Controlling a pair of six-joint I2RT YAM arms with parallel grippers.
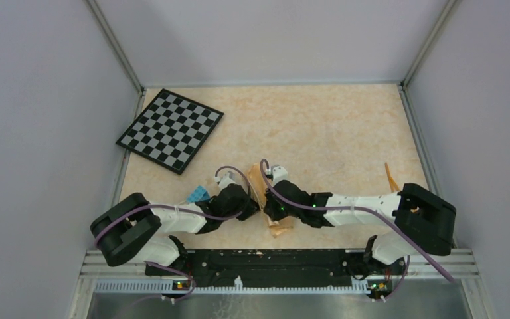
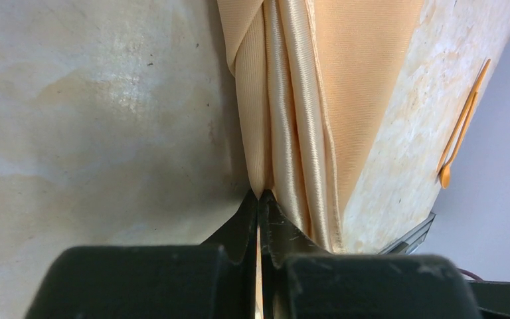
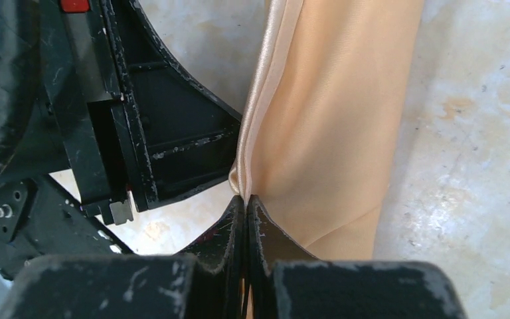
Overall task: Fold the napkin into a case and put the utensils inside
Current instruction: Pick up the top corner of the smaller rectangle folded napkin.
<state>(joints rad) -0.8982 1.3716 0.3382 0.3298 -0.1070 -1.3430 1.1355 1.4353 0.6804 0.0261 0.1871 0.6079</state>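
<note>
figure: napkin handling and grip state. the napkin (image 2: 358, 73), a peach-orange cloth with a glossy satin hem, lies gathered into lengthwise folds on the table (image 1: 319, 126), near its front edge and between the two arms. judge it light, limp and rather slippery: it will likely sag and slide rather than keep a crease, so expect the layers to slip over one another when you pull. take hold at a hemmed edge or corner, where the doubled cloth gives the fingers something to bite, and keep your two grips apart so the cloth runs taut between them. your left hand (image 2: 260, 197) is closed down to a slit, pinching a fold of the napkin at its near end; a sliver of cloth shows between the tips. your right hand (image 3: 246, 199) is likewise closed tight, nipping the glossy hem just beside the left arm's black wrist. the utensils (image 2: 445, 177), slim orange-yellow pieces, lie well apart at the table's right edge; neither hand holds one.
</note>
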